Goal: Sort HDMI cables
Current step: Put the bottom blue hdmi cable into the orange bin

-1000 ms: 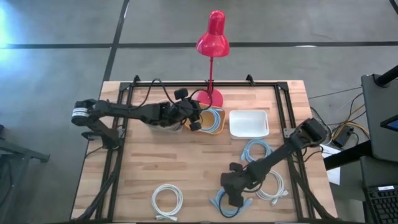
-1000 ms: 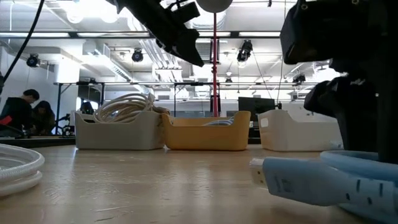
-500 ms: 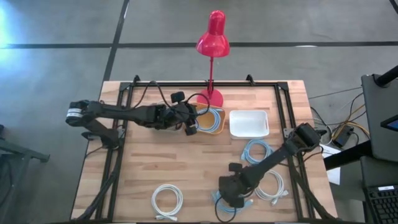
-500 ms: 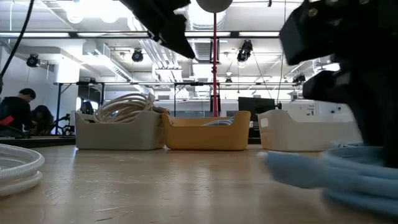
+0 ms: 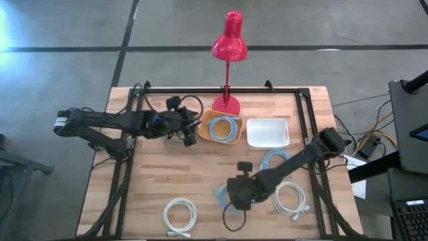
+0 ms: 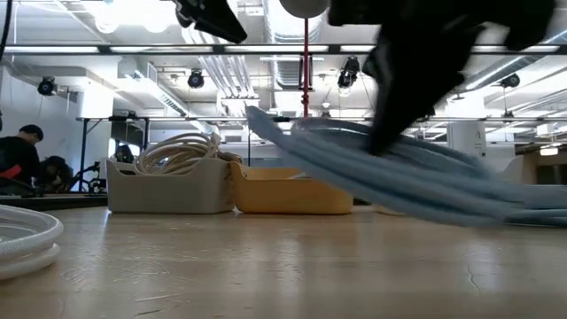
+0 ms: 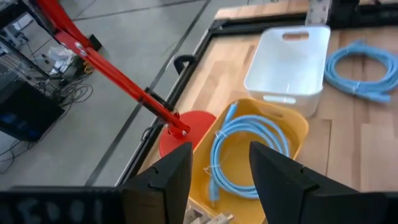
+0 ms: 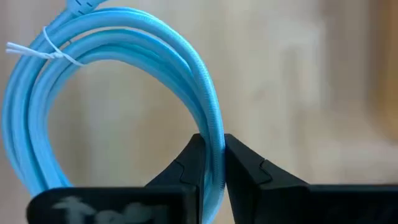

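A light blue cable coil point(image 8: 118, 87) is pinched in the right gripper point(image 8: 211, 158), its jaws closed tight on one side of the loop so that the rest hangs free; in the low view the coil point(image 6: 399, 177) is seen lifted clear of the desk point(image 5: 200, 175) and tilted. In the high view the right gripper point(image 5: 239, 190) sits near the middle of the desk's near half. The yellow bin point(image 5: 223, 127), at the far middle beside the red lamp point(image 5: 228, 43), already holds one blue coil point(image 7: 245, 155), so this coil is judged to belong there. The carry is best kept high enough that the hanging loop clears the bin's rim, and the release made only once the coil is centred over the opening, as a one-sided pinch lets the loop swing and catch. A second blue coil point(image 5: 275, 161) lies on the desk right of the gripper, near the white bin point(image 5: 267, 132), which looks empty; its path is better avoided. Two white coils remain on the near desk, one at left point(image 5: 179, 215) and one at right point(image 5: 290, 199). Beige cable is heaped in the grey bin point(image 6: 165, 182) left of the yellow one. The left gripper point(image 7: 217, 177) hangs by the yellow bin's left side, jaws parted and holding nothing; room should be left for it.
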### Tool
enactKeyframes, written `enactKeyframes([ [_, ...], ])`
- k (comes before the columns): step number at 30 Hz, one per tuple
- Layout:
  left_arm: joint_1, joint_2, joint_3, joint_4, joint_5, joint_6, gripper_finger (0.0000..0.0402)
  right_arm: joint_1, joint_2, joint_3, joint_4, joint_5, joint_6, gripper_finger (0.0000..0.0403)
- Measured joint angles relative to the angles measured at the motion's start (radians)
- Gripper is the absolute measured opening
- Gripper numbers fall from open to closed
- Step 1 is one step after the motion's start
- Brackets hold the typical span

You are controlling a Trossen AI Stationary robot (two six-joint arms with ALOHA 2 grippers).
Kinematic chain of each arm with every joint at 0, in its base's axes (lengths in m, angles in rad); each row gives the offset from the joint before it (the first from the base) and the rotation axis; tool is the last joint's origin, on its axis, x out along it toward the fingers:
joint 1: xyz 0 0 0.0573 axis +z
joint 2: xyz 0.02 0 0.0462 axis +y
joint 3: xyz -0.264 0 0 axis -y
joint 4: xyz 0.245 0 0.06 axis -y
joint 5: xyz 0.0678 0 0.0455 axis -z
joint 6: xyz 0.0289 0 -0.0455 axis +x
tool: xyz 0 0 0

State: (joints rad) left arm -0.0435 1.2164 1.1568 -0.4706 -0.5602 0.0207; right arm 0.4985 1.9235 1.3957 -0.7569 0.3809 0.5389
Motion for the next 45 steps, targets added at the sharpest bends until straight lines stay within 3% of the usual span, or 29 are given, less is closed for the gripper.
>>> enactKeyframes([
  [2,-0.005,-0.018,0.000,-0.004,-0.006,-0.002,0.0174,-0.025,-0.010,0.005,0.002,0.092,-0.049,0.0037],
  [9,-0.013,-0.038,0.000,-0.054,-0.015,-0.018,0.0172,-0.113,-0.048,0.006,0.006,0.602,-0.141,0.0037],
  [13,-0.013,-0.039,0.000,-0.080,-0.038,-0.037,0.0172,-0.196,-0.067,0.006,0.018,0.706,-0.148,0.0037],
  [20,-0.013,-0.036,-0.001,-0.109,-0.071,-0.059,0.0172,-0.375,-0.070,0.005,0.045,0.690,-0.158,0.0038],
  [28,-0.013,-0.036,-0.001,-0.110,-0.071,-0.059,0.0172,-0.541,-0.070,0.004,0.050,0.463,-0.158,0.0038],
  [38,-0.013,-0.036,-0.027,-0.114,-0.120,-0.059,0.0172,-0.585,-0.069,-0.016,0.096,0.398,-0.158,0.0038],
  [45,-0.013,-0.036,-0.080,-0.115,-0.184,-0.060,0.0172,-0.585,-0.069,-0.020,0.121,0.274,-0.205,0.0047],
])
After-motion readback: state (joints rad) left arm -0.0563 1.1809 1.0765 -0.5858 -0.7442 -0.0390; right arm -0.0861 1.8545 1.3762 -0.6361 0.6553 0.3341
